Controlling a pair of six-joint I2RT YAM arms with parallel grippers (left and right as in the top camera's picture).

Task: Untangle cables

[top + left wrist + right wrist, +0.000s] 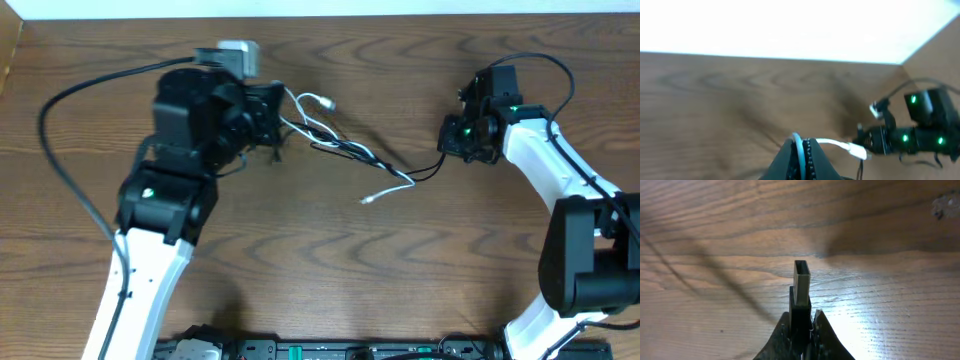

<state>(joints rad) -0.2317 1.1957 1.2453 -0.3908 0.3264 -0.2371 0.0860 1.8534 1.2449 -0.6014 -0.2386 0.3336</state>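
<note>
White cable (834, 144) pinched in left pincer (800, 146), black cable (800, 282) in right pincer (801, 315).

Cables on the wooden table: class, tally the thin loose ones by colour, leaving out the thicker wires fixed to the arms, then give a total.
Thin white flexible cable: 1
Thin black flexible cable: 1
Total: 2
</note>
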